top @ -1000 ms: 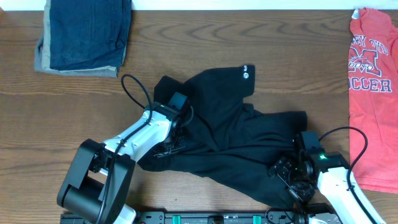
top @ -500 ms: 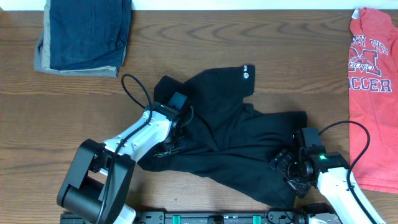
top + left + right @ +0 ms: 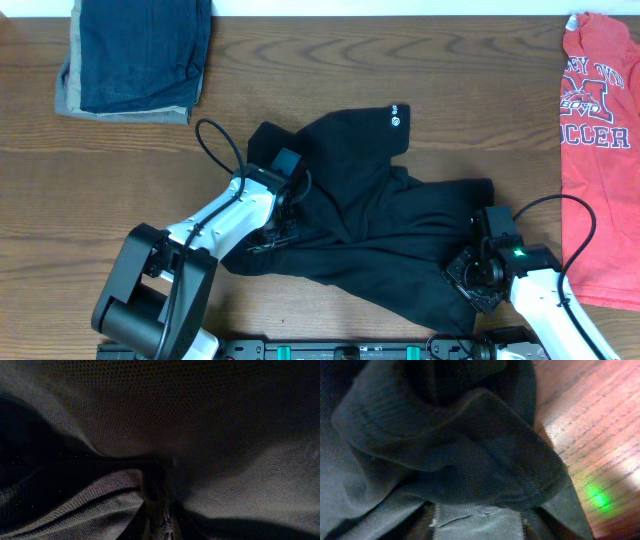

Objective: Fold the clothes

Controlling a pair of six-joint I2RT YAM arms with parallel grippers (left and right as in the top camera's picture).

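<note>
The left gripper (image 3: 284, 222) is clamped on a pinch of the black shirt (image 3: 365, 190), which lies crumpled between both grippers. The right gripper (image 3: 468, 276) sits at the hem beneath it; grip cannot be determined. No fold is made; all folding remains outstanding.

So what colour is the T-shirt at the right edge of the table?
Red, with white and dark printed lettering; the overhead view shows the T-shirt best.

setting: robot lab tabletop | cues: wooden table (image 3: 400, 60); red T-shirt (image 3: 598, 150); denim stack (image 3: 140, 55)
</note>
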